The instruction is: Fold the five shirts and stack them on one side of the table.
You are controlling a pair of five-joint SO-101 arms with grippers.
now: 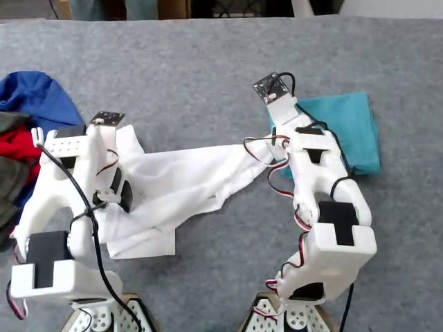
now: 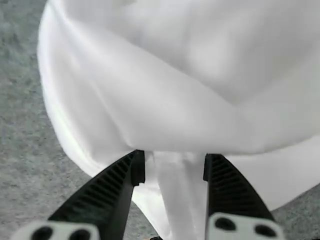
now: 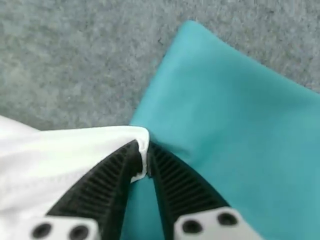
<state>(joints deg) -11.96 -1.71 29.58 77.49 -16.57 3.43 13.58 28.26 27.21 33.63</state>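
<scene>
A white shirt (image 1: pixel 187 183) lies spread and pulled out across the middle of the grey table (image 1: pixel 208 62). My right gripper (image 3: pixel 148 150) is shut on a corner of the white shirt (image 3: pixel 60 155), right at the edge of the folded teal shirt (image 3: pixel 240 125). In the high view the folded teal shirt (image 1: pixel 356 128) lies at the right, beside the right arm. My left gripper (image 2: pixel 171 162) is over the shirt's left end, its jaws partly apart with a fold of white cloth (image 2: pixel 175 75) lying loose between them. In the high view the left gripper (image 1: pixel 118 190) sits on that left end.
At the table's left edge lies a loose pile: a blue shirt (image 1: pixel 38 97), a red shirt (image 1: pixel 17 145) and a dark green one (image 1: pixel 8 180). Bare grey cloth stretches along the back and between the two arm bases.
</scene>
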